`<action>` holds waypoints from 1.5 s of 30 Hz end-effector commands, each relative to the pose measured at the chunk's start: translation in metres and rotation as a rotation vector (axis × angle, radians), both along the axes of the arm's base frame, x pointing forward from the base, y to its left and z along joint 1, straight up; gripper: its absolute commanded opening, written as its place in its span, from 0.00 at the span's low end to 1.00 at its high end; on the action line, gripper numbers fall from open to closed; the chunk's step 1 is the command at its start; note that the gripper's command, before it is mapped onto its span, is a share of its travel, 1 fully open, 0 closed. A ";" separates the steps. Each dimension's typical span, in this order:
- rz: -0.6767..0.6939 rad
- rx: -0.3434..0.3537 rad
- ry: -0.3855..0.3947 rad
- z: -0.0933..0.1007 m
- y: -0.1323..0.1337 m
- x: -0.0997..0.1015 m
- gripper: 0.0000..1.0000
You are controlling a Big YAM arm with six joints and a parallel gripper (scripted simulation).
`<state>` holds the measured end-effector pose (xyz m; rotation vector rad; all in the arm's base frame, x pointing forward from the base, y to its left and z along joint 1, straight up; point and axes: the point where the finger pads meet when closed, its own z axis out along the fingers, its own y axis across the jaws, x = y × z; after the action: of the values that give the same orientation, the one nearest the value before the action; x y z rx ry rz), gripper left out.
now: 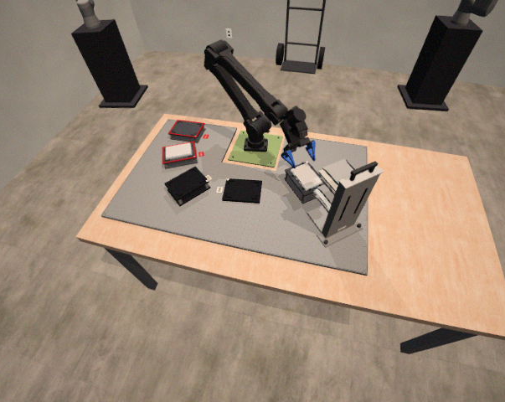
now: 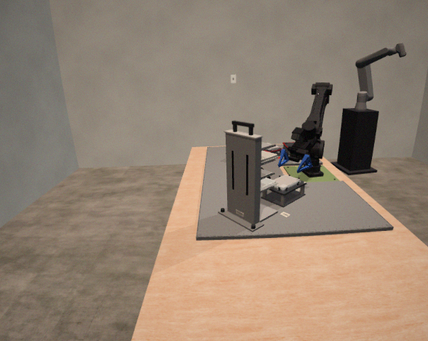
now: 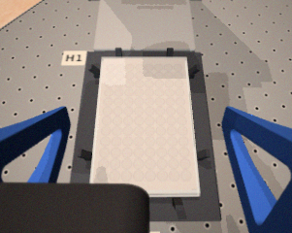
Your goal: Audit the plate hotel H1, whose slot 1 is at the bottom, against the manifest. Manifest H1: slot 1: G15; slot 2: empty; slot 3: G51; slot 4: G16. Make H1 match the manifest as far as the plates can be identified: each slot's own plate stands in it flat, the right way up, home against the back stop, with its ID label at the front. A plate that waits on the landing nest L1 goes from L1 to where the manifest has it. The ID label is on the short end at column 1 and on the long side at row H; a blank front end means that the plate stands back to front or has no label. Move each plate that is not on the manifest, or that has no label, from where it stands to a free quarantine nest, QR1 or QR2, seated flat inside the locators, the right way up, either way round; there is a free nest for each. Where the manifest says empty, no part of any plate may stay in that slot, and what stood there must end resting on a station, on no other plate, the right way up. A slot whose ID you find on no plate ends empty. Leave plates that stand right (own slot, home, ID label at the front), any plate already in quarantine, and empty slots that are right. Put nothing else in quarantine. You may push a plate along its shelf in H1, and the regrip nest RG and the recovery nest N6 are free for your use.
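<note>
My gripper (image 1: 299, 154) is open and empty, hovering just above a white plate (image 1: 306, 175) that lies flat on the dark landing nest in front of the hotel. In the wrist view the plate (image 3: 146, 123) fills the middle, inside the nest's locators, with my blue fingers wide on both long sides and clear of it. No ID label is readable on the plate. A tag reading H1 (image 3: 73, 58) sits beside the nest. The hotel H1 (image 1: 351, 198) is a grey tower with a black handle; white plates (image 2: 269, 155) stand in some of its slots, and their labels are not legible.
Two red-framed quarantine nests stand at the back left: one (image 1: 186, 128) is dark, the other (image 1: 179, 152) holds a white plate. Two black nests (image 1: 186, 184) (image 1: 242, 190) lie in front of them. My arm's base stands on a green pad (image 1: 255, 149).
</note>
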<state>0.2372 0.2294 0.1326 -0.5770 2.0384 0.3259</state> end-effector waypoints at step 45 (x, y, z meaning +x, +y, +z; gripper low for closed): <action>0.007 0.036 -0.016 -0.030 -0.007 -0.023 1.00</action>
<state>0.2143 0.2161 0.0971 -0.5743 2.0320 0.3315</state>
